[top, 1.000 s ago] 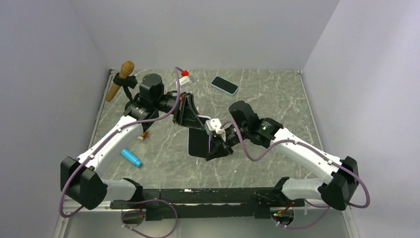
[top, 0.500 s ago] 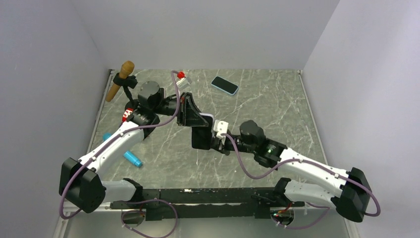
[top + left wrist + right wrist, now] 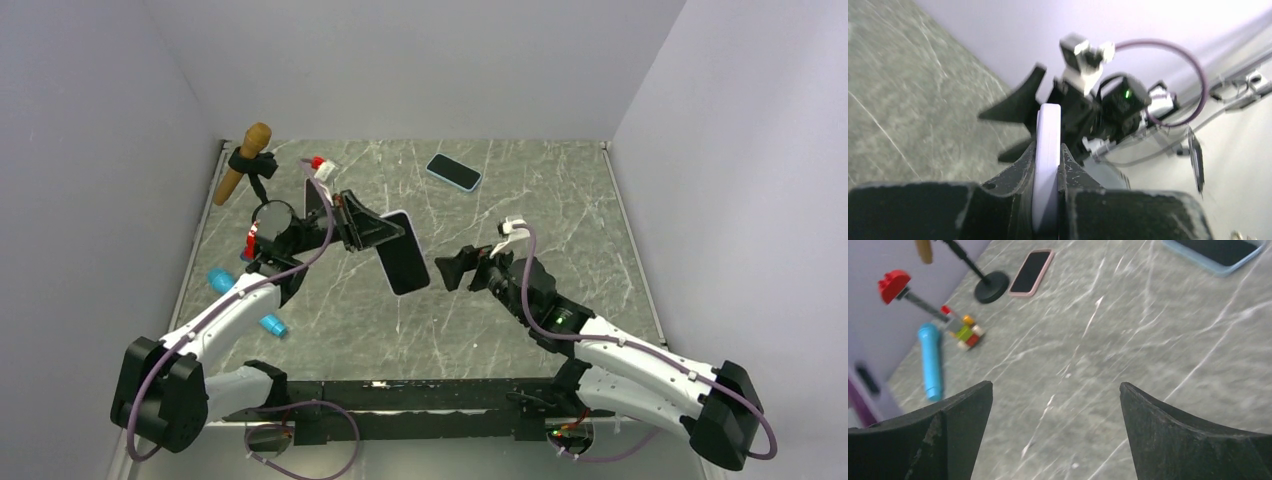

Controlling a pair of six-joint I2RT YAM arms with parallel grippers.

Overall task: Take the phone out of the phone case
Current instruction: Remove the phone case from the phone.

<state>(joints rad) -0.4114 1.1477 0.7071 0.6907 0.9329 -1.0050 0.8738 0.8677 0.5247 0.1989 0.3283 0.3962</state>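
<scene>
- The right tool (image 3: 1055,387) hovers well above the worktop (image 3: 560,220), its fingers spread wide with nothing between them.
- A blue tube (image 3: 930,360) lies flat near the left edge, with a small cluster of coloured bricks (image 3: 966,333) just beside its far end.
- The left tool (image 3: 1047,165) is clamped on the phone (image 3: 403,265), one finger on each face.
- The phone is held in the air at a tilt over the middle of the worktop, dark face up. The pale rim of its case (image 3: 1046,145) shows around it, and I cannot tell whether it has come loose at all.
- The right tool points at the phone's free edge from just beside it.
- Farther left, a pink phone (image 3: 1031,271) lies flat beside a black round stand base (image 3: 991,286).
- The stand carries a brown-headed mic (image 3: 256,135) by the left wall.
- At the far end a blue phone (image 3: 453,171) lies flat, well apart from both tools.
</scene>
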